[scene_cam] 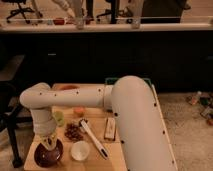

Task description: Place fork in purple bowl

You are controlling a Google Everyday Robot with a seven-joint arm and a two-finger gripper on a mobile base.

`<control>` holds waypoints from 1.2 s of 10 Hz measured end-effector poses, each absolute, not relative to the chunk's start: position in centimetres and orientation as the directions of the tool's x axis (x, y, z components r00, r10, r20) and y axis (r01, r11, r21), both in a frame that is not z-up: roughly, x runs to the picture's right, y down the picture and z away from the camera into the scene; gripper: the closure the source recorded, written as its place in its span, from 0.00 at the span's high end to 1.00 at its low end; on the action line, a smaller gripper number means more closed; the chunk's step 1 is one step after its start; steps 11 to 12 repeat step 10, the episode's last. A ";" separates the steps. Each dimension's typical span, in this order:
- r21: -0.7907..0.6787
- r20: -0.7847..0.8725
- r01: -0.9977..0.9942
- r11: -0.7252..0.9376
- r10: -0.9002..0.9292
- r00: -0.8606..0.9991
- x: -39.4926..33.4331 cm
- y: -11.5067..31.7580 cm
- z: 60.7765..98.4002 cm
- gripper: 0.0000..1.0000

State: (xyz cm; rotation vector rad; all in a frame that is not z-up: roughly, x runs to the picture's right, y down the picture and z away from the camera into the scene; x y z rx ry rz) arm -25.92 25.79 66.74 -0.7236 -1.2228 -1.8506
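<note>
The dark purple bowl (46, 156) sits at the front left corner of the wooden table (115, 155). My gripper (49, 143) points down at a slant over the bowl, at the end of the white arm that reaches in from the right. It is letting go of a pale thin piece, the fork (50, 146), whose lower end hangs inside the bowl's rim. Most of the fork is hidden by the gripper.
Right of the bowl stand a small white bowl (80, 150) and a long white utensil (93, 138). A brown snack pile (74, 131), an orange fruit (79, 111), a green item (59, 118) and a pale bar (110, 128) lie mid-table.
</note>
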 end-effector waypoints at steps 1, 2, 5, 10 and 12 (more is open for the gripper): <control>0.479 0.795 0.848 -0.226 -0.299 -0.528 -25.9 25.8 66.7 0.57; 0.479 0.795 0.848 -0.226 -0.298 -0.528 -25.9 25.8 66.7 0.69; 0.479 0.795 0.848 -0.227 -0.298 -0.528 -25.9 25.8 66.7 0.80; 0.479 0.795 0.848 -0.227 -0.298 -0.529 -25.9 25.8 66.7 0.80; 0.479 0.795 0.848 -0.227 -0.298 -0.529 -25.9 25.8 66.7 0.80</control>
